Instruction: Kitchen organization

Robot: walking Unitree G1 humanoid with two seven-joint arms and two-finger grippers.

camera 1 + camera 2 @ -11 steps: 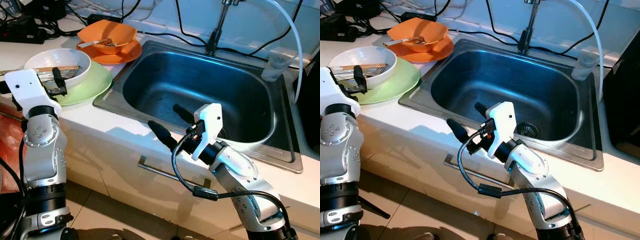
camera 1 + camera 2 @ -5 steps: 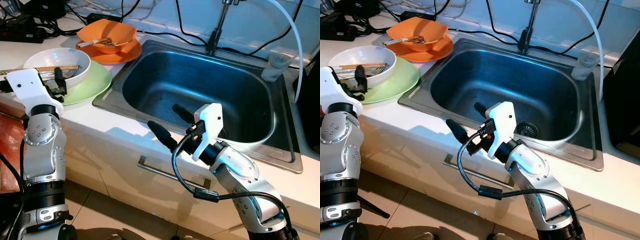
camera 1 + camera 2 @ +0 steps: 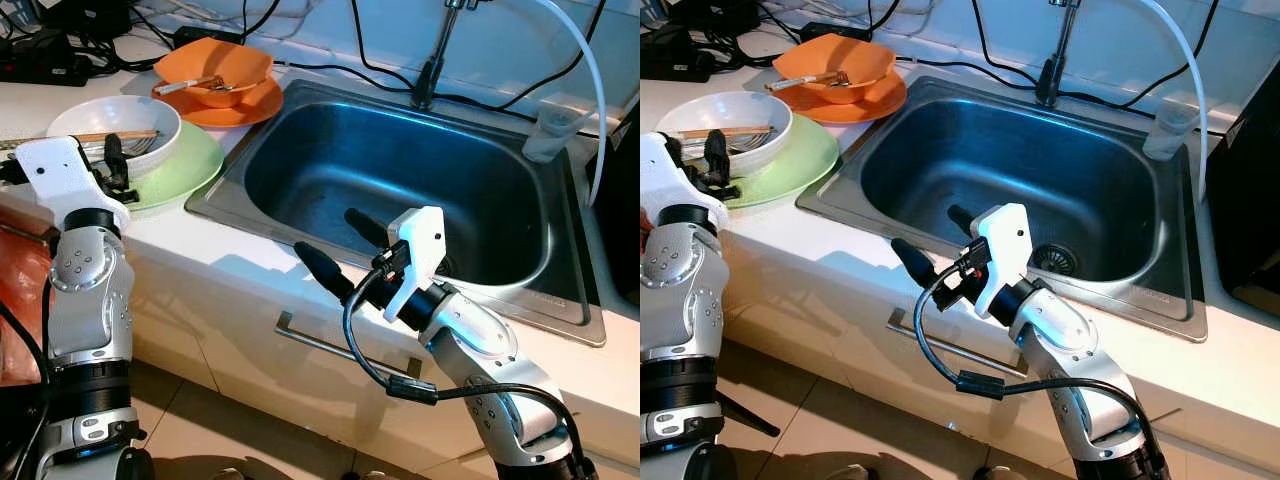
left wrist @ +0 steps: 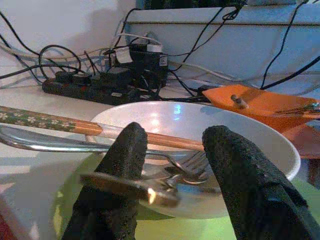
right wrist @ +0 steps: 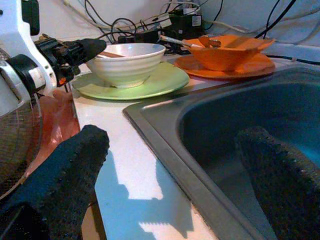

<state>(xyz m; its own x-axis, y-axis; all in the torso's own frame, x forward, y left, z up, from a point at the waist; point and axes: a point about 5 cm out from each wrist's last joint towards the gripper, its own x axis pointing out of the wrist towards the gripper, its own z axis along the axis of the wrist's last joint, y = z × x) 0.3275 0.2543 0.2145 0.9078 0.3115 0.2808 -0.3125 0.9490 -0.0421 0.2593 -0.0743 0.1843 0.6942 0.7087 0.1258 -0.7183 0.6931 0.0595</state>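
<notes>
My right gripper (image 3: 333,250) hangs at about 6 o'clock in the head view, over the front lip of the steel sink (image 3: 300,215), fingers spread wide apart and holding nothing; one finger sits over the white counter edge (image 3: 230,270), the other over the basin. Below it, a metal drawer handle (image 3: 330,345) runs along the cabinet front. My left gripper (image 3: 112,165) is at 9 o'clock, raised to the near rim of the white bowl (image 3: 135,112); its fingers (image 4: 125,160) stand apart, nothing clamped, and the wrist view looks between them at the bowl. The bowl rests on a green plate (image 3: 185,165) and carries a fork (image 4: 185,162) and a pair of chopsticks (image 4: 60,126) laid across its rim. Farther, at 11 o'clock, an orange bowl (image 3: 225,65) sits on an orange plate (image 3: 250,108), with a utensil in it I cannot identify. A power strip (image 4: 90,85) with tangled cables lies behind. At 12 o'clock the tap (image 3: 432,60) rises behind the sink; at 2 o'clock a clear cup (image 3: 548,135) stands on the sink's far corner.
</notes>
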